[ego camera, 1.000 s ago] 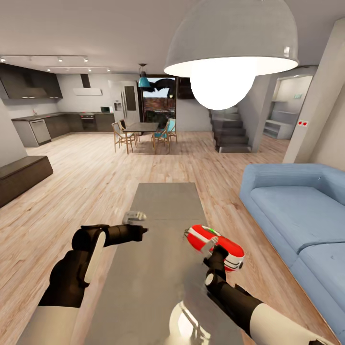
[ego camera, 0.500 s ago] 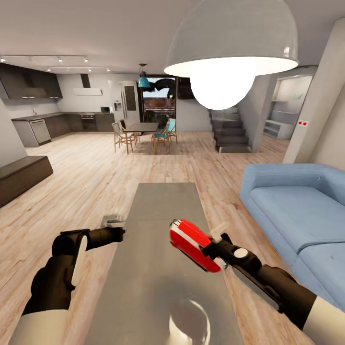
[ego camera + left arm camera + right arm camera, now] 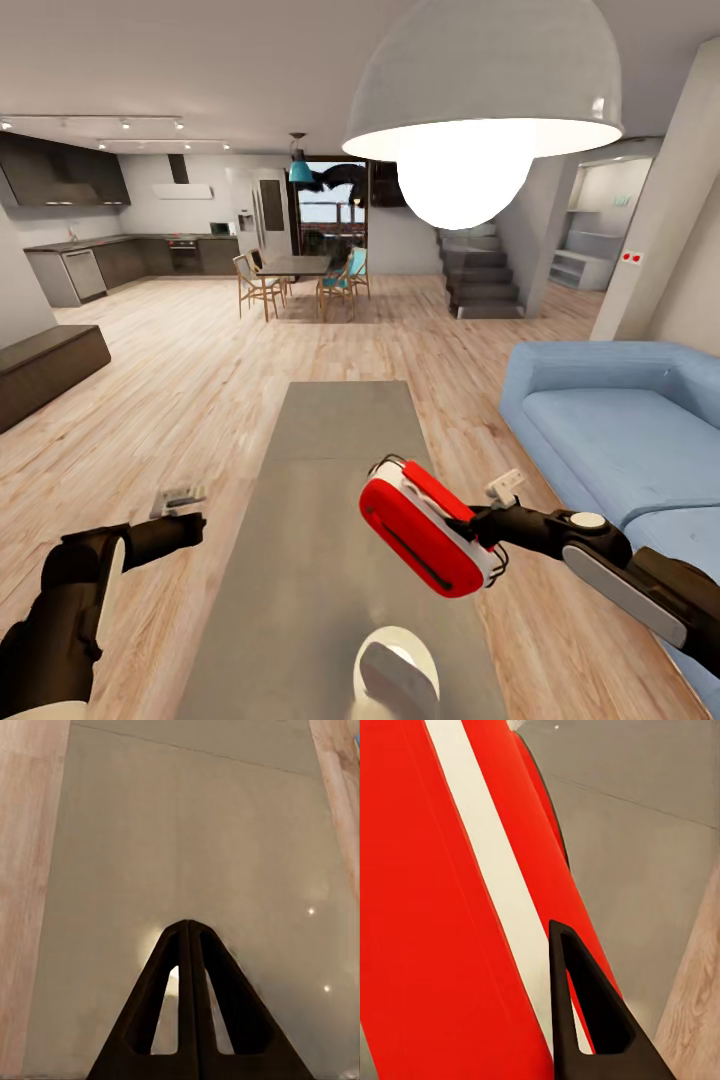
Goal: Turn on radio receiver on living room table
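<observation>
Gripping the red radio receiver (image 3: 425, 535), the right end effector (image 3: 478, 535) holds it tilted above the grey desk (image 3: 330, 470). Off the desk's left edge, the left end effector (image 3: 178, 497) has its fingers (image 3: 187, 1005) pressed together.

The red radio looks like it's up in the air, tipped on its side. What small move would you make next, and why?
Probably turn the right wrist so the radio receiver faces up. The right gripper holds it tilted above the table, showing its red shell and white band; no dial or switch faces the head camera. The left gripper, fingers together, hangs off the table's left edge, too far away to press anything.
</observation>
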You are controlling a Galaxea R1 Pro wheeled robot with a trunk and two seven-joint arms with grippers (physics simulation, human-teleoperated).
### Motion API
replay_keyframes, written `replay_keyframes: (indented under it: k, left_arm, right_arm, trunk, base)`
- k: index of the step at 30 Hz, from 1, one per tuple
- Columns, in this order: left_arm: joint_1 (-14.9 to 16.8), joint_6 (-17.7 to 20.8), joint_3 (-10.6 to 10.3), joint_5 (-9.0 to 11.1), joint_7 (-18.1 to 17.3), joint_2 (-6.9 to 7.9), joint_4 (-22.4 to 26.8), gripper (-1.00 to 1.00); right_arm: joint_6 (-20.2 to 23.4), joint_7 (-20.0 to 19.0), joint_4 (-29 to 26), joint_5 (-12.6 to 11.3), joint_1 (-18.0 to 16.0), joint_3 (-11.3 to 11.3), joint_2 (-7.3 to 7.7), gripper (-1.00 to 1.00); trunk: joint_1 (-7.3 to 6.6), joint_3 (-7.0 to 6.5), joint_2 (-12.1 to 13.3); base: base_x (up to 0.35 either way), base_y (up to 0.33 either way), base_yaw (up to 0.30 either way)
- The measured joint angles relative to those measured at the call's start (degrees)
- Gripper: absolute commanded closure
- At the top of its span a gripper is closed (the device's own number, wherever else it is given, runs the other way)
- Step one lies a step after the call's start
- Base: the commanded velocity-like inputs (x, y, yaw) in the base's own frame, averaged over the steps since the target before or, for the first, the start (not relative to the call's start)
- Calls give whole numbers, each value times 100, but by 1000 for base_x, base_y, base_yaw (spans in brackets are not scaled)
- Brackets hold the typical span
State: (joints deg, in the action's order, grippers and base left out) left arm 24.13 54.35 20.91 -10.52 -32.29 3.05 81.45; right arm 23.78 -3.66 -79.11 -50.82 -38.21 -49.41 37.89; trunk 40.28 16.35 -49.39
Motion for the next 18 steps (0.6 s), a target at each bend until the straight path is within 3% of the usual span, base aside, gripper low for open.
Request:
replay_keyframes:
  k: [6,12,18]
  left_arm:
    - [-63,9,11,-148,-1,10,159,100]
    - [-67,14,250,-158,3,30,214,100]
    - [-67,125,265,-147,-8,10,154,100]
  right_arm:
    - [-28,8,-10,12,-1,34,8,100]
    - [48,39,5,20,-4,603,8,100]
    - [56,-15,6,-27,0,672,1,100]
  trunk:
    - [0,0,0]
    - [0,-1,0]
    - [0,0,0]
  base:
    - [0,0,0]
    - [0,0,0]
    - [0,0,0]
